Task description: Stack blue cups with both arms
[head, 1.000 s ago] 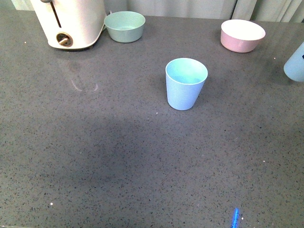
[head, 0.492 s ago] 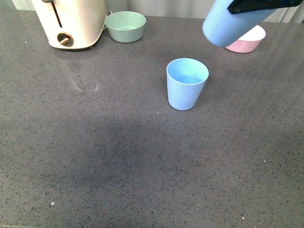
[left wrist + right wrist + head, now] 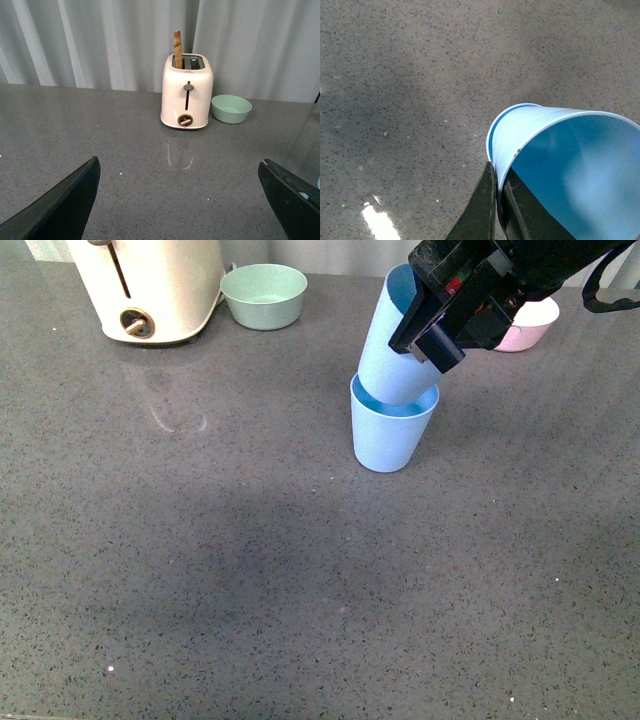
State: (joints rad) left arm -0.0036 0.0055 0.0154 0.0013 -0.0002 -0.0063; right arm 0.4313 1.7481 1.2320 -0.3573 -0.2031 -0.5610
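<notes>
One blue cup (image 3: pixel 390 438) stands upright on the grey counter in the front view. My right gripper (image 3: pixel 437 328) is shut on the rim of the second blue cup (image 3: pixel 390 350), tilted, its base inside the mouth of the standing cup. In the right wrist view the held blue cup (image 3: pixel 560 165) fills the frame, its wall pinched between my right gripper's jaws (image 3: pixel 496 197), and a rim of the lower cup (image 3: pixel 492 132) shows behind it. My left gripper (image 3: pixel 180 200) is open and empty above the counter, not in the front view.
A cream toaster (image 3: pixel 150 285) holding toast stands at the back left, beside a low green bowl (image 3: pixel 263 295); both show in the left wrist view, toaster (image 3: pixel 186 92) and bowl (image 3: pixel 231 108). A pink bowl (image 3: pixel 530 325) sits partly hidden behind my right arm. Curtains hang behind.
My right gripper has carried the held cup in from the right edge, leftward and down, until its base sits in the standing cup's mouth. The standing cup has not moved.
</notes>
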